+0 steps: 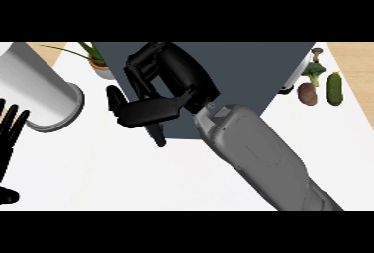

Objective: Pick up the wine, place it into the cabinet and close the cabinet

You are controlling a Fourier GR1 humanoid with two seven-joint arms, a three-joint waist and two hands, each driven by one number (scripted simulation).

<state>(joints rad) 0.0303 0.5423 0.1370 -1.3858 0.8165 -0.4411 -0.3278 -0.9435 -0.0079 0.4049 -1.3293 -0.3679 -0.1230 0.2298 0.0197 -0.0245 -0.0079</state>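
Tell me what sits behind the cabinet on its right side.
Past the cabinet lie a potato, a cucumber and broccoli. A white object at the cabinet's right edge is mostly covered. The right hand hides part of the cabinet.

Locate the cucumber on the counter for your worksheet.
In the head view, the cucumber lies at the far right of the white counter, just right of the potato and below the broccoli, beside the dark cabinet.

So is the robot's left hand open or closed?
Open. The left hand shows at the view's left edge with its fingers straight and pointing up, holding nothing.
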